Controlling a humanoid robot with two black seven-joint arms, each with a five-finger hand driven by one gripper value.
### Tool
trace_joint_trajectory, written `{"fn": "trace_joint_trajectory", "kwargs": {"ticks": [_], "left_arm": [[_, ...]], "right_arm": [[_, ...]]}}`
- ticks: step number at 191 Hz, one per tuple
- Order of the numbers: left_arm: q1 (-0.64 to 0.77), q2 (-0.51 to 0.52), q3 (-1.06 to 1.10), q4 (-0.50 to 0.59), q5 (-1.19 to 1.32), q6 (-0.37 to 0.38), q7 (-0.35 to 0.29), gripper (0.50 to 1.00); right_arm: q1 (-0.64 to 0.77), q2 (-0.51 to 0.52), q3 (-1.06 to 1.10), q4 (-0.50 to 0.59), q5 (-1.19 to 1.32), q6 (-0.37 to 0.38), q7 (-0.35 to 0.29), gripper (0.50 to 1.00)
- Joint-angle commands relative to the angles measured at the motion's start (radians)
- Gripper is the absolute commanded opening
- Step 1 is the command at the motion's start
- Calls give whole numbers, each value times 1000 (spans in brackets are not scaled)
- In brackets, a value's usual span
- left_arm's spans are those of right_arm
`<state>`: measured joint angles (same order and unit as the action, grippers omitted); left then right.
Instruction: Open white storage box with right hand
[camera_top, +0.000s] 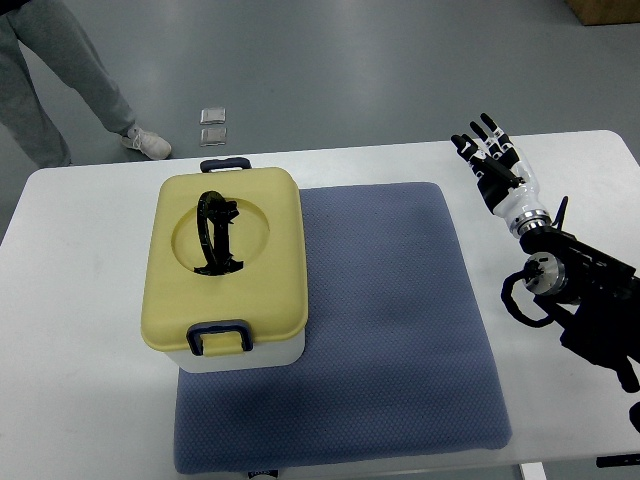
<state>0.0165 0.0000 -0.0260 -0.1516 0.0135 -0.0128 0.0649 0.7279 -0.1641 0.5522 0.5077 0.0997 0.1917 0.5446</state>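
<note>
Nearest, a blue mat (400, 340) carries the shut storage box (228, 268) at its left, seemingly rigid, light plastic, best taken at the near latch (222, 335), while the right hand (495, 160) hovers spread, well apart.

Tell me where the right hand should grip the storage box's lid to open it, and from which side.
Probably the dark front latch on the yellow lid, approached from the box's near side: it juts out past the rim. The right hand is open, far right, off the blue mat.
</note>
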Motion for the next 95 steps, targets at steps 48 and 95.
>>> {"fn": "trace_joint_trajectory", "kwargs": {"ticks": [48, 95], "left_arm": [[-6, 0, 5, 6, 0, 7, -2, 1000], [-7, 0, 0, 3, 0, 7, -2, 1000]], "right_arm": [[-2, 0, 0, 0, 0, 0, 0, 930], [-1, 0, 0, 0, 0, 0, 0, 930]]}}
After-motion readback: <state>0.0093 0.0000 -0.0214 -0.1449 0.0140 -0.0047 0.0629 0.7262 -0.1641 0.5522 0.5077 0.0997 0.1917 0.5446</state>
